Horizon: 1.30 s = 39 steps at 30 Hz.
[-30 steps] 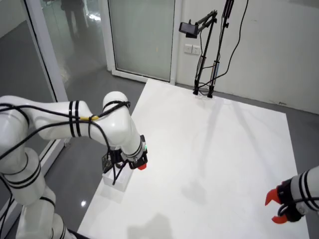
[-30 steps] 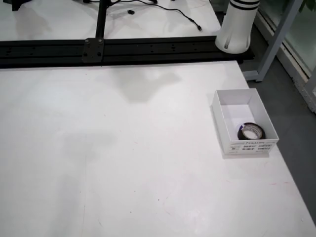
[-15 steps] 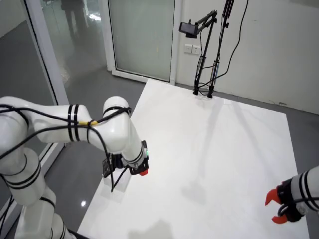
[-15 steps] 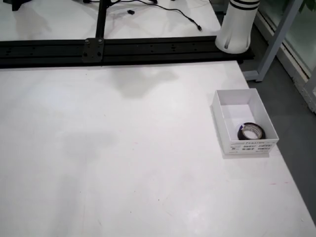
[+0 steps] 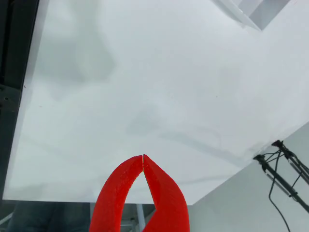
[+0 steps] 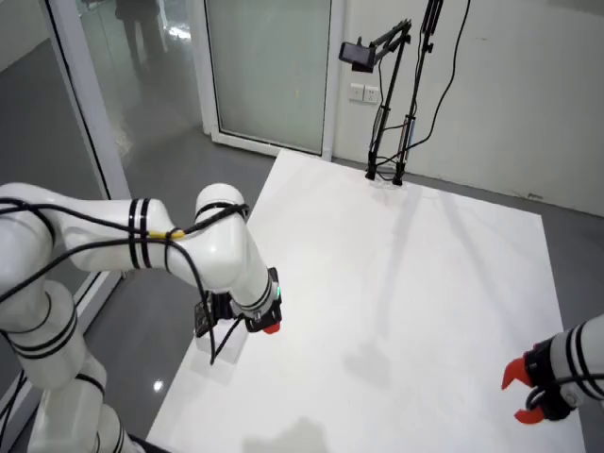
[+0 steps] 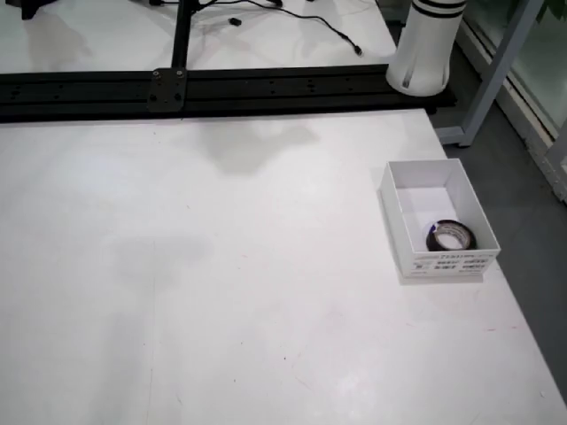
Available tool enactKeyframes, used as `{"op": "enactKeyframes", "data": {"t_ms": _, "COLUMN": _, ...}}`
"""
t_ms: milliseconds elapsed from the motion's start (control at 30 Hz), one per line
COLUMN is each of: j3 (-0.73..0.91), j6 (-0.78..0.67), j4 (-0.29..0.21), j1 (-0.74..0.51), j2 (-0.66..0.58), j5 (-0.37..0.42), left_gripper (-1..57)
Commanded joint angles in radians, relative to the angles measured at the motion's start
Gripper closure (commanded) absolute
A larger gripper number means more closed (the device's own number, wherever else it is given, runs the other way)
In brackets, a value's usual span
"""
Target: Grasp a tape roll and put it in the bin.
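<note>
A black tape roll [image 7: 450, 236] lies inside the small white bin [image 7: 447, 263] near the table's right edge in the view from above the table. In the view that rides on the gripper, my gripper [image 5: 143, 157] has its red fingers [image 5: 118, 193] pressed tip to tip with nothing between them, over bare white table; a corner of the bin [image 5: 241, 14] shows at the top right. From the room view, my gripper [image 6: 270, 327] hangs at the table's left edge, just above the bin [image 6: 226, 347], which the arm mostly hides.
A second white arm with a red gripper [image 6: 524, 392] sits still at the table's lower right in the room view. A black rail [image 7: 221, 88] and a white arm base [image 7: 425, 53] line the table's far side. A camera stand [image 6: 387, 113] stands at the far end.
In the room view my arm has dropped a little and drawn toward the near end of the table. The tape roll and bin have not moved.
</note>
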Motion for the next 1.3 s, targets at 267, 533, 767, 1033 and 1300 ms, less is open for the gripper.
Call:
{"op": "enactKeyframes", "data": {"t_ms": 267, "j3": 0.0, "j6": 0.0, "j4": 0.0, "j1": 0.06, "j2": -0.002, "j5": 0.0, "left_gripper": 56.8}}
{"op": "enactKeyframes", "data": {"t_ms": 533, "j3": 0.0, "j6": 0.0, "j4": 0.0, "j1": 0.025, "j2": -0.002, "j5": 0.0, "left_gripper": 56.8}}
{"op": "enactKeyframes", "data": {"t_ms": 767, "j3": 0.0, "j6": 0.0, "j4": 0.0, "j1": -0.006, "j2": 0.0, "j5": 0.0, "left_gripper": 56.8}}
{"op": "enactKeyframes", "data": {"t_ms": 1033, "j3": 0.0, "j6": 0.0, "j4": 0.0, "j1": -0.017, "j2": 0.0, "j5": 0.0, "left_gripper": 56.8}}
{"op": "enactKeyframes", "data": {"t_ms": 1300, "j3": 0.0, "j6": 0.0, "j4": 0.0, "j1": 0.006, "j2": 0.0, "j5": 0.0, "left_gripper": 56.8}}
